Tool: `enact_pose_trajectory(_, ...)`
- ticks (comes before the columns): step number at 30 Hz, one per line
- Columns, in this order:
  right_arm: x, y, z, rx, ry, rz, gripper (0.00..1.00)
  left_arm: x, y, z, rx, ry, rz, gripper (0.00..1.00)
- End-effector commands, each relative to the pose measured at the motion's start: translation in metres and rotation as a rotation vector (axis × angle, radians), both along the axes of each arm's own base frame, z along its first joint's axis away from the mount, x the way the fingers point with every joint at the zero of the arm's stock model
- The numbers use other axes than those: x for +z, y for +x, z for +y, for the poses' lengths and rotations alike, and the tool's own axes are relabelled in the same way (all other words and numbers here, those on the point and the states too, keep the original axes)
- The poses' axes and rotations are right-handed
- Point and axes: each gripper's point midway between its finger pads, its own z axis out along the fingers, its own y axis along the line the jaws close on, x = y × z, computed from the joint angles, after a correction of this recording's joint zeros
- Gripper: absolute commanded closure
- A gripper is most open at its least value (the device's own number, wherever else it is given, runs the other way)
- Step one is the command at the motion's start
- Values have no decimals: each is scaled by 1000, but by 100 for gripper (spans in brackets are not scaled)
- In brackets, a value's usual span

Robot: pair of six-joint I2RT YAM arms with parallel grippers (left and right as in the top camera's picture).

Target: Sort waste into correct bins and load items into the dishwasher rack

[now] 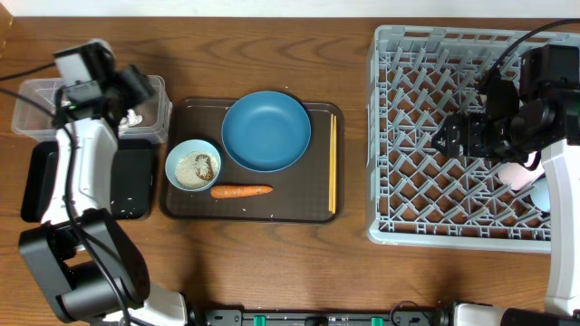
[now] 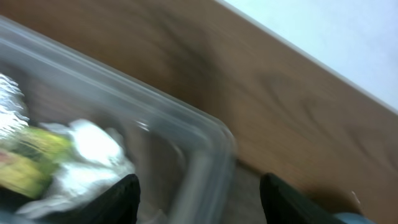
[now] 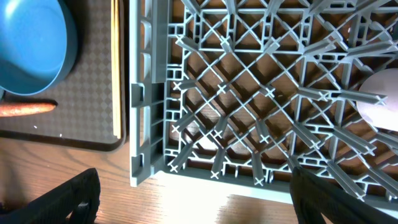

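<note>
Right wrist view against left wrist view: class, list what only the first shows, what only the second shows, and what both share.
Only right wrist: the large grey plastic dishwasher rack with a pinkish-white cup in it, and a dark brown serving tray carrying a large blue plate, thin wooden chopsticks and an orange carrot. Only left wrist: a clear plastic rectangular tub holding crumpled silver-and-yellow wrappers and white tissue. Both: the brown wooden table, and an open, empty right gripper or left gripper.
</note>
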Motion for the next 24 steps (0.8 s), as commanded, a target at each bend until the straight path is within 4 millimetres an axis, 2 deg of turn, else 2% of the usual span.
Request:
enact_pose_trajectory(1, 0, 0, 2, 26, -7, -1, 9, 2, -8, -58, -163, -95, 36, 37)
enact_pose_trajectory(8, 0, 0, 2, 26, -7, -1, 1, -33, -59, -134, -325, -132, 300, 37)
enact_pose_trajectory(10, 0, 0, 2, 26, -7, -1, 1, -37, -66, -145, -368, -85, 332, 37)
enact_pose_trajectory(14, -1, -1, 2, 26, -7, 3, 1, -43, -68, -144, -346, 36, 364, 36)
enact_pose_trajectory(18, 1, 0, 9, 37, 28, -3, 1, -45, -77, -147, -353, 51, 398, 38)
enact_pose_trajectory(21, 5, 4, 24, 73, 78, -28, 2, -41, -98, -137, -329, 71, 460, 35)
enact_pose_trajectory(24, 10, 15, 41, 111, 89, -78, 2, -25, -124, -122, -275, 93, 510, 32)
